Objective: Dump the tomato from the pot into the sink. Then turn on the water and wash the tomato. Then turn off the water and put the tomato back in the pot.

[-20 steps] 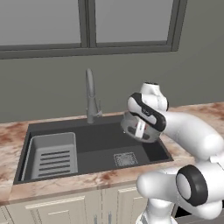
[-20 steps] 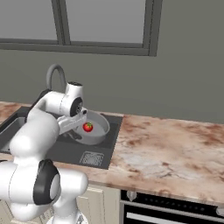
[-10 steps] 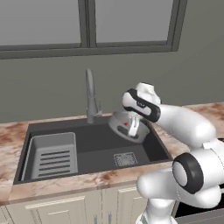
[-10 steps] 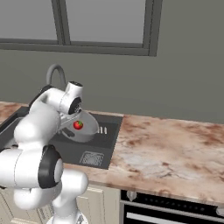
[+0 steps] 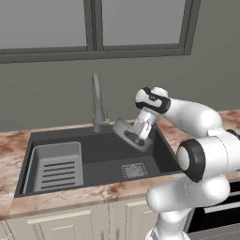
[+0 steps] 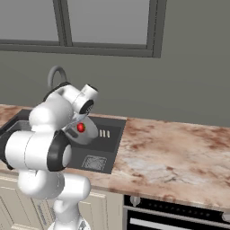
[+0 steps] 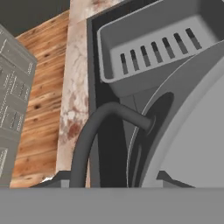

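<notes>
Where the reddish-brown marbled stone counter runs beneath a plain grey wall and a dark-framed window, the large dark grey rectangular sink is set into it, with cream cabinet doors below and a black oven front further along. A square drain grate lies in the basin floor, and a lighter grey ribbed rack fills the basin's far side from the arm. The tall grey gooseneck faucet rises from the back rim, just beside the lifted pot.

The round, shallow grey metal pot hangs tilted steeply over the basin, clear of its floor, its open side turned away in the left base view. The two-finger gripper holds it at the rim near one small dark side handle, jaws wide apart across the pot's edge. In the right base view the tiny bright red tomato sits inside the tipped pot, against its wall. The white arm crosses in front of much of the sink in that view. From the hand camera, the rack and a wooden floor show beyond the pot's handle.
</notes>
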